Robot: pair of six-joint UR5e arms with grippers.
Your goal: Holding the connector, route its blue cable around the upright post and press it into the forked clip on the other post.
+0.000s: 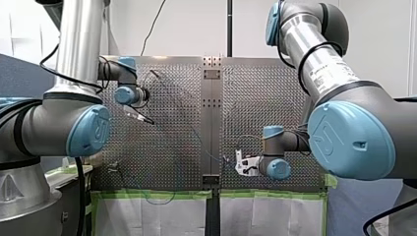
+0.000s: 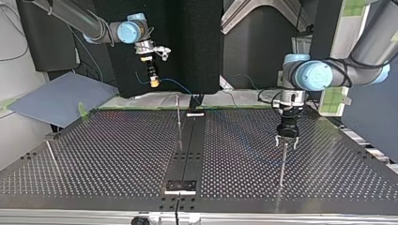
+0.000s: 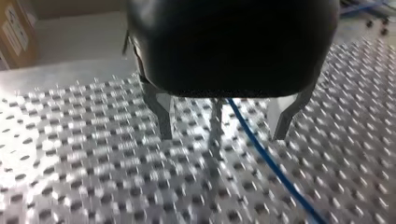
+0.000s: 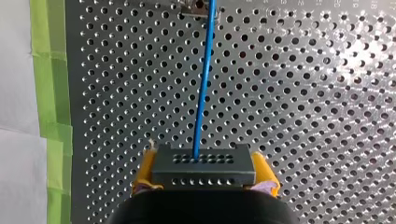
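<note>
Dark connector (image 4: 204, 169) in right pincer (image 4: 205, 171), blue cable (image 4: 201, 93) ahead, left pincer (image 3: 222, 135) spread

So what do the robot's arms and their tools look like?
Both arms, my left arm and my right arm, are shiny silver tubes with grey joints, light blue round caps and black cables. My right arm's tube carries a small printed label. My left tool is black with thin metal fingers; my right tool has yellow pads.

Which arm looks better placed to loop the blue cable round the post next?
Right, I'd judge. My right gripper is shut on the connector, with the blue cable running from it. My left gripper is open over a post, holding nothing.
</note>
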